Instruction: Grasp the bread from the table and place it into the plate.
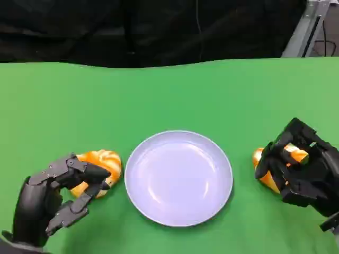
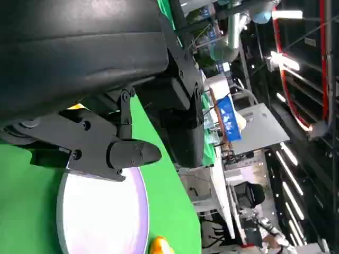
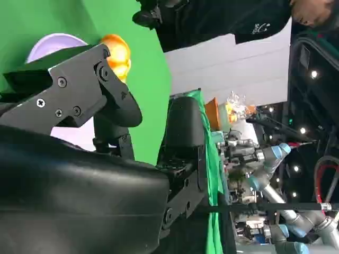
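Two breads here, one on each side of the plate [image 1: 178,178], with the green table [image 1: 169,100] below. The plate is dead centre between the hands, so whichever bread goes in has to travel inward toward the middle.

Right hand [image 1: 300,169] is hovering above the right-side bread [image 1: 269,168]; orange shows between the fingers and at the edge facing the plate. Looks like the fingers are well above it, so I'd call that one not gripped, though I can't tell if it's off the cloth yet. It's just beside the plate rim, with a bit of green between them.

Left hand [image 1: 59,194] is next to the left-side bread [image 1: 99,170], on its outer, near side. Fingers curl toward the loaf and overlap its edge, but they look loose rather than clamped, and the bread seems to rest on the table. Its long axis runs roughly toward the plate, nearly touching the rim.

My guess: right hand moves first, sliding inward over the rim.
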